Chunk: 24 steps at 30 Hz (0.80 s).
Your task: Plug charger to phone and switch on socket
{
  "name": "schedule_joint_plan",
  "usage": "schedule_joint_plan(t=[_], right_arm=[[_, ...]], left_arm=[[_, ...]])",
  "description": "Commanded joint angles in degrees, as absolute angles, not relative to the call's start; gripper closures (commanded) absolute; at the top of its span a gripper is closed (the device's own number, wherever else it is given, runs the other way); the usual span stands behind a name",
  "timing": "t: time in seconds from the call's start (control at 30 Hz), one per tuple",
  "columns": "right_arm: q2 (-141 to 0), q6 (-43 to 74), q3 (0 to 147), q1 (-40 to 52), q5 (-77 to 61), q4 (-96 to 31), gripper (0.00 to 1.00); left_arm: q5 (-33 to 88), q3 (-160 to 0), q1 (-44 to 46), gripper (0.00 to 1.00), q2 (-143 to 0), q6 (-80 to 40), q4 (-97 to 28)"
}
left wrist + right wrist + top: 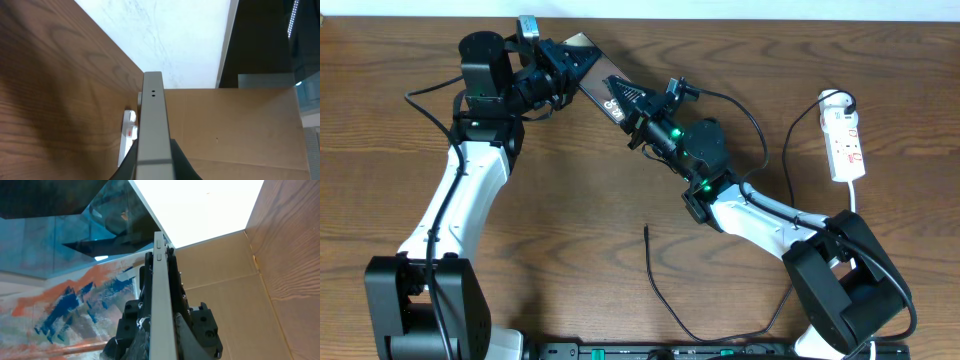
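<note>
Both arms hold the phone [605,85] between them, lifted off the tabletop [570,220] near its far edge. The left gripper [560,72] is clenched on one end and the right gripper [638,118] on the other. Each wrist view shows the phone edge-on, a thin grey strip pinched between that gripper's fingers [176,162]. In the left wrist view two small holes show on the narrow edge that faces the camera.

The charger [660,290] lies on the tabletop well apart from the phone. Its connector tip [647,231] rests on bare wood below the right gripper, and nothing touches it. The thin cable runs from the tip toward the near edge and curves off to the right. The socket [847,145] lies at the far right, with something black at its far end that looks like the charger's plug, though it is too small to tell for sure.

The step in hand appears to be presenting or reorienting the phone — the plugging itself is not yet begun. The next move calls for one gripper to let go while the other keeps the phone steady, or for the phone to be laid down flat. The freed gripper must then take the cable close behind the tip and line it up with the port, a small target on a narrow edge. The socket's switch comes last.
</note>
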<state>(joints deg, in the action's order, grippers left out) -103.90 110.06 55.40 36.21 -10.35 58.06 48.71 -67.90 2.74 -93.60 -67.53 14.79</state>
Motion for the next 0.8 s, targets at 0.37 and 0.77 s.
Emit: schedule_joint_plan(t=[0.37,0.77], right_arm=[[-103.42,110.50,56.36,37.87,-11.90,57.80,0.37],[-103.42,110.50,56.36,37.80,-11.25,57.84,0.01]], left_arm=[[48.75,-68.45,2.98,0.92,-93.71,-66.67,15.75],[47.27,-68.45,2.42,0.92,-93.71,-66.19,15.68]])
